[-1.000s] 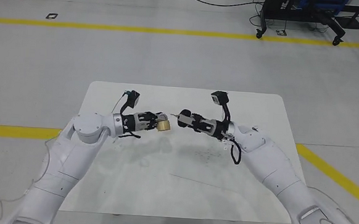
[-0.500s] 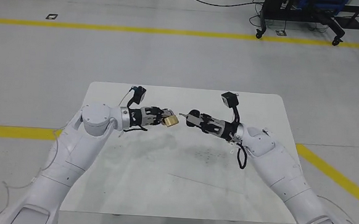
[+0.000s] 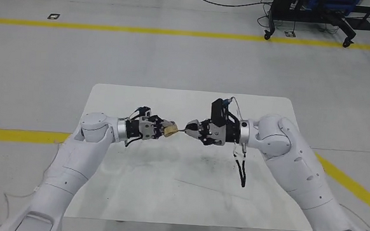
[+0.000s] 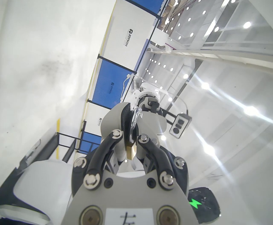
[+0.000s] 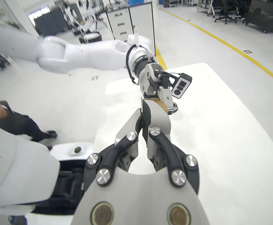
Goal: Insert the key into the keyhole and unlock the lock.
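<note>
Aligning key (image 3: 183, 129) pinched in right claw (image 3: 192, 129), tip just beside lock (image 3: 169, 130) clamped in left claw (image 3: 160, 128). Next: straight push into keyhole, then twist.

Over mid desk (image 3: 186, 198): lock (image 3: 169, 130) in left hand (image 3: 162, 129), key (image 3: 184, 129) in right hand (image 3: 195, 129), hands facing each other. Key sticks out fwd of right hand, tip at lock, btwn both hands.
</note>
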Robot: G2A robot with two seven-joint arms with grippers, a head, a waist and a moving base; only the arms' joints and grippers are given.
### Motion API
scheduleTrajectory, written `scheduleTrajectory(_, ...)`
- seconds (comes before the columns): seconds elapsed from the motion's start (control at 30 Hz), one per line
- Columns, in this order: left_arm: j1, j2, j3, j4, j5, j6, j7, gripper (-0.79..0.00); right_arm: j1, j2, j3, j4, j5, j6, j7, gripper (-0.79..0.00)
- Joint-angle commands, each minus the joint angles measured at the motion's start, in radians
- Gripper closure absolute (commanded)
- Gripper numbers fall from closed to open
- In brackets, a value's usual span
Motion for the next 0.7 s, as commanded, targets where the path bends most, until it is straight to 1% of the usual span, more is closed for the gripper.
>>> scheduleTrajectory(0.0,-0.013,-0.004,0.011,0.029,-0.002,0.004,-0.010,0.000,-0.028,0.005,0.017,-0.068,-0.068,0.037,-0.004,0.000)
scheduleTrajectory(0.1,-0.038,-0.010,0.028,0.064,0.006,-0.002,-0.011,0.000,-0.044,0.009,0.010,-0.143,-0.142,0.069,0.026,0.000)
scheduleTrajectory(0.17,-0.049,-0.015,0.032,0.074,0.010,-0.041,0.014,0.000,-0.047,0.007,-0.003,-0.166,-0.151,0.118,0.029,0.000)
scheduleTrajectory(0.4,-0.049,-0.015,0.032,0.074,0.010,-0.041,0.014,0.000,-0.047,0.007,-0.003,-0.166,-0.151,0.118,0.029,0.000)
scheduleTrajectory(0.47,-0.034,-0.017,0.036,0.059,0.003,-0.027,0.037,0.000,-0.048,0.007,-0.005,-0.168,-0.158,0.120,0.031,0.000)
scheduleTrajectory(0.57,-0.024,-0.016,0.045,0.040,0.027,-0.002,0.061,0.000,-0.035,0.007,-0.050,-0.241,-0.309,0.120,0.084,0.000)
scheduleTrajectory(0.67,-0.021,-0.016,0.047,0.033,0.032,0.010,0.070,0.000,-0.006,0.005,-0.102,-0.303,-0.432,0.072,0.136,0.000)
